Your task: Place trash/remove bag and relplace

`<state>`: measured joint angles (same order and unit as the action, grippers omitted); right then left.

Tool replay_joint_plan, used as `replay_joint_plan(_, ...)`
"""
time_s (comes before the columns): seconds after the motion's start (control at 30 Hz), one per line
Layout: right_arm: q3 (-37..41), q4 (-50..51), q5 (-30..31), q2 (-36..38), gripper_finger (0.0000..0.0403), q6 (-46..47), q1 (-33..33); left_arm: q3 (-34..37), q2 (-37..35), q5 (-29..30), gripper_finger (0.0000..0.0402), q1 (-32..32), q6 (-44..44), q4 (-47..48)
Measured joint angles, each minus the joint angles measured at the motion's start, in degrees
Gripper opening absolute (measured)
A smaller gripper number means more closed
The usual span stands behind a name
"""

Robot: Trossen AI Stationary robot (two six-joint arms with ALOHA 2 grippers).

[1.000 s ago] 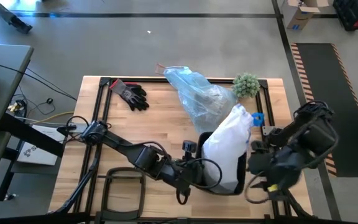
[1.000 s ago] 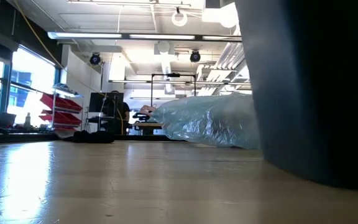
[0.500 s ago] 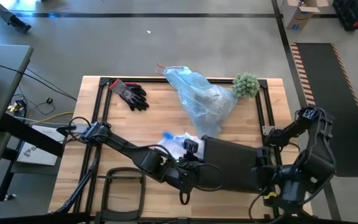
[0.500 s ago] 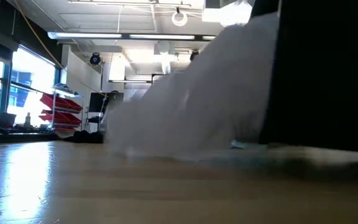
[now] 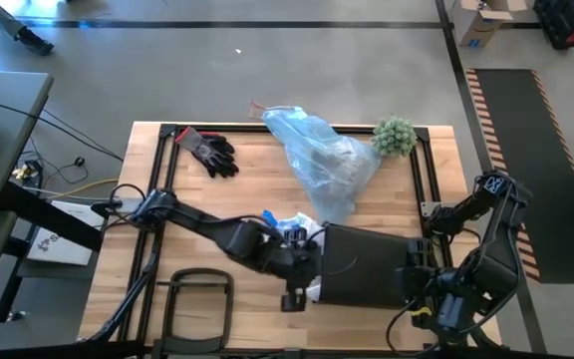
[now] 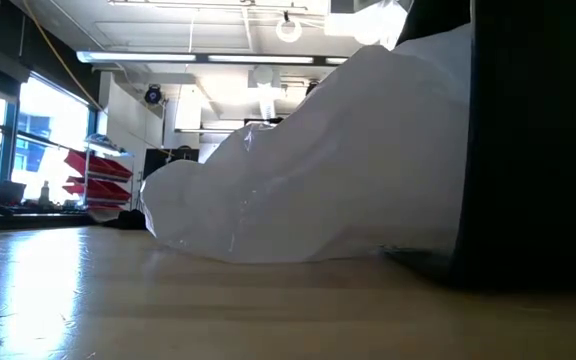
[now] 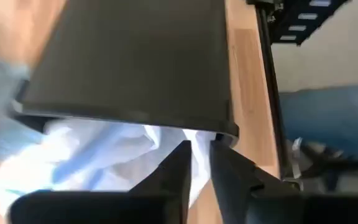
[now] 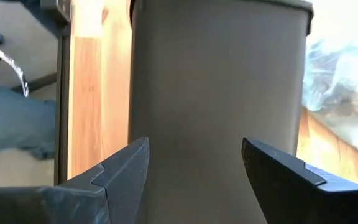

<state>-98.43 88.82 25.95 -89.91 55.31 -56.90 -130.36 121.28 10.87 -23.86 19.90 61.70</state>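
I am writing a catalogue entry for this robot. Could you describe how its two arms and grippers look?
Both arms are dark, jointed, with black cables looping alongside. The left gripper has two slim dark fingers tapering to narrow tips. The right gripper has broader, dark grey fingers with angular, stepped inner edges.

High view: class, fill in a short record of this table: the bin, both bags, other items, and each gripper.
Bin: dark bin lying on its side
White bag: white bag spilling from the bin's mouth
Blue bag: light-blue bag at the table's far side, apart from the bin
Others: plant, gloves
Left gripper: at the bin's mouth, by the white bag
Right gripper: jaws open, at the bin's base
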Motion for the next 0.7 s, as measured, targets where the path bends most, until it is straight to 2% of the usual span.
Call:
replay_joint_plan(0.17,0.0,-0.4,0.9,0.0,0.0245,1.6,-0.1,5.9,0.2,-5.4,0.0106,1.8,11.1,-2.2)
replay_joint_plan(0.4,0.0,-0.6,1.5,0.0,0.0245,1.7,-0.7,9.6,0.2,-12.2,0.0218,3.8,12.6,-9.7)
replay_joint_plan(0.53,0.0,-1.1,3.4,0.0,0.0245,1.7,-1.4,9.6,0.2,-10.9,0.0263,4.1,13.7,-9.4)
replay_joint_plan(0.7,0.0,-1.9,5.6,0.0,0.0245,1.7,-2.2,9.5,0.5,-8.6,0.0282,5.0,16.2,-12.6)
